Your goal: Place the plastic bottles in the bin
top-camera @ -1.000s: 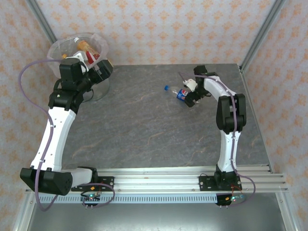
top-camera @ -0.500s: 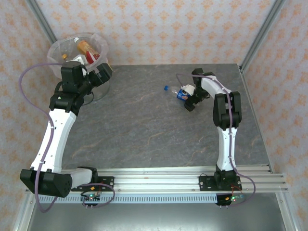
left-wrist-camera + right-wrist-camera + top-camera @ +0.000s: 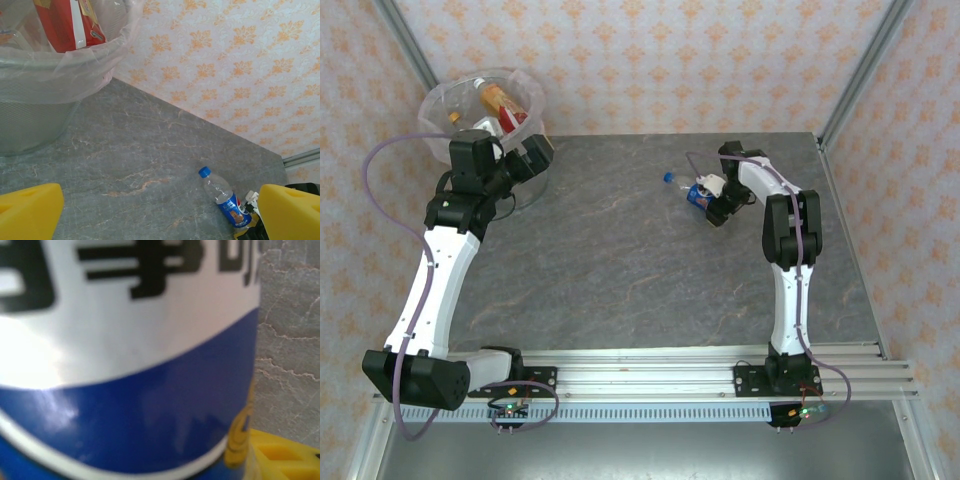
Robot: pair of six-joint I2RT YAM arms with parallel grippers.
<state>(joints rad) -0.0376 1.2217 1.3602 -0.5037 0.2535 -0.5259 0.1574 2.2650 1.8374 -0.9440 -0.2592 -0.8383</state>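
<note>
Right hand [image 3: 712, 200] sits at about 1 o'clock on the table [image 3: 620, 270], and I judge it closed around the blue-label bottle [image 3: 695, 191]. In the right wrist view the label [image 3: 130, 365] presses right up to the lens beside one yellow finger [image 3: 280, 455]. Over the last second the blue cap [image 3: 669, 176] has kept pointing toward about 10 o'clock while the body stayed at the fingers. I judge that the grip has taken and the bottle is still on the table.

Left hand [image 3: 536, 152] has barely moved and is still at the bin's rim. It is spread wide and empty, its fingertips [image 3: 30, 210] at opposite corners of the left wrist view.

Several bottles already lie in the bin, among them an orange-labelled one [image 3: 498, 97]. This looks like the last one out.

The bin lies at 9 o'clock from the bottle, across open table. The bottle is well in from the far and right edges. The left arm near the bin's rim is the thing to steer around.
</note>
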